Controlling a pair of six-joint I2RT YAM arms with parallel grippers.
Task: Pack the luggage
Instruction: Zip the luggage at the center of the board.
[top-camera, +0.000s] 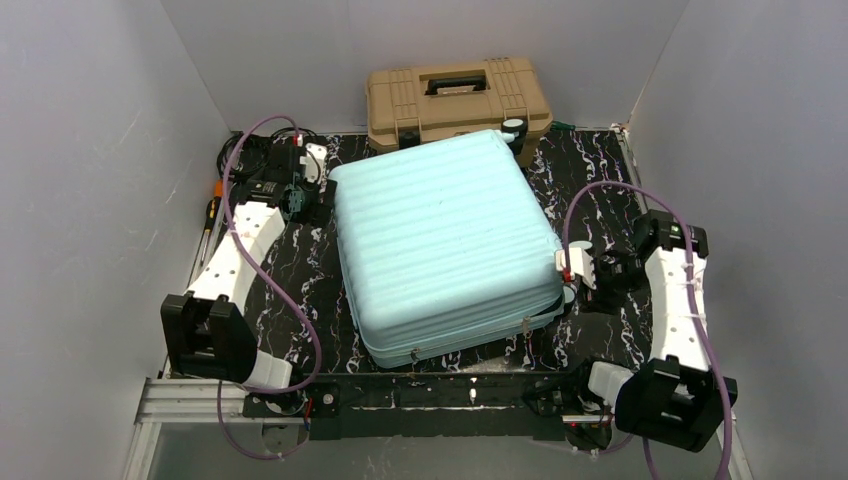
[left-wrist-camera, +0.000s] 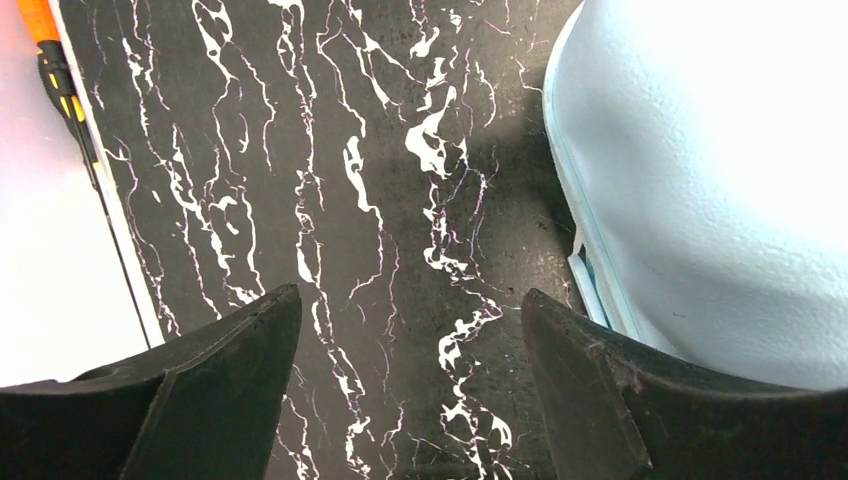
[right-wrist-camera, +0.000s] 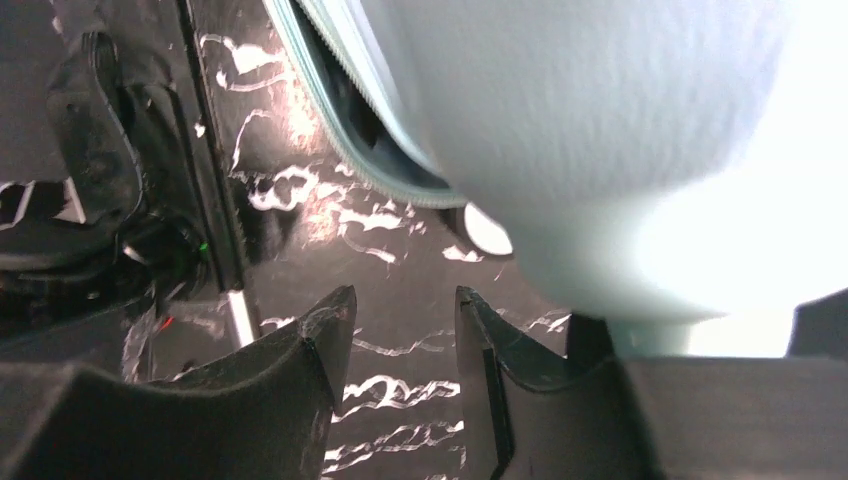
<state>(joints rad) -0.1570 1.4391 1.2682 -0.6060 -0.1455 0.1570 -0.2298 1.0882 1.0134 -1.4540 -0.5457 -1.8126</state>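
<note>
White panel walls box in a black marble-pattern table.

Top view: luggage lies flat mid-table, ribbed shell up, skewed a bit to the table edges. Tan toolbox sits at the far edge right behind it; can't tell whether they touch. Screwdriver lies along the left edge. Left gripper is by the luggage's far-left corner, right gripper at its near-right corner. Jaw gaps aren't readable from up here.

Left wrist view: left gripper has its jaws wide apart with only bare table between them, nothing held. The luggage's side fills the right of frame, just beside the right finger. The screwdriver's orange-and-black shaft shows top-left at the table's edge.

Right wrist view: right gripper has its jaws apart with a narrower gap; table shows through, nothing clamped. A luggage corner hangs over the right finger; contact unclear. This view shows the zip seam standing open, with a dark slit between the shell halves.
</note>
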